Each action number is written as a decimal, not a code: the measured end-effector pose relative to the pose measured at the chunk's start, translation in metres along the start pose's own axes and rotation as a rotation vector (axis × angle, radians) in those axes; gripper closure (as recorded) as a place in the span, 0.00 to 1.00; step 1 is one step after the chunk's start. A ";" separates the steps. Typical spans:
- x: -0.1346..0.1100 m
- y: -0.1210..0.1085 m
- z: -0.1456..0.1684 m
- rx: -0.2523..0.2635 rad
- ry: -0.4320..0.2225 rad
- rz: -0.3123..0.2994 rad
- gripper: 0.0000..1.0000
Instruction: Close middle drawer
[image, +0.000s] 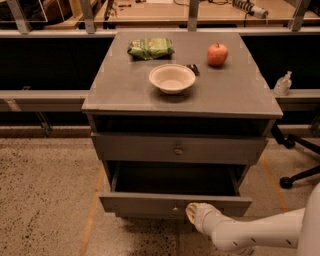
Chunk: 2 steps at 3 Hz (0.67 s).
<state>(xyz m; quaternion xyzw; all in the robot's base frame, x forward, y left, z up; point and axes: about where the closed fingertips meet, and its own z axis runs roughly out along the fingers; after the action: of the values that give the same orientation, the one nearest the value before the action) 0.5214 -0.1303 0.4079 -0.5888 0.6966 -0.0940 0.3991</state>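
A: Where is the gripper?

B: The gripper (196, 212) is low at the near edge. Its pale tip is against the front of the middle drawer (150, 203), a little right of the front's centre. I cannot tell whether it is spread or closed up. Its white arm (255, 232) comes in from the near right corner.

A: And the drawer itself?

B: It is pulled well out toward the near side, and its dark inside shows. The drawer above it (130, 148) has a small round knob (178, 149), with a dark gap over it under the cabinet top (115, 90).

A: What is on top?

B: A pale bowl (172, 78) sits near the middle. A green packet (150, 48) is far left of it and a red apple (217, 54) far right. A small dark thing (193, 69) lies just beside the bowl's right rim. A pump bottle (283, 84) stands on the ledge to the right of the cabinet.
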 end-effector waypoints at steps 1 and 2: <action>0.005 -0.003 0.005 0.043 0.029 -0.003 1.00; 0.005 -0.003 0.005 0.043 0.029 -0.003 1.00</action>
<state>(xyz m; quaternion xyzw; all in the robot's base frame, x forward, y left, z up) 0.5271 -0.1339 0.4048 -0.5796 0.6993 -0.1182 0.4014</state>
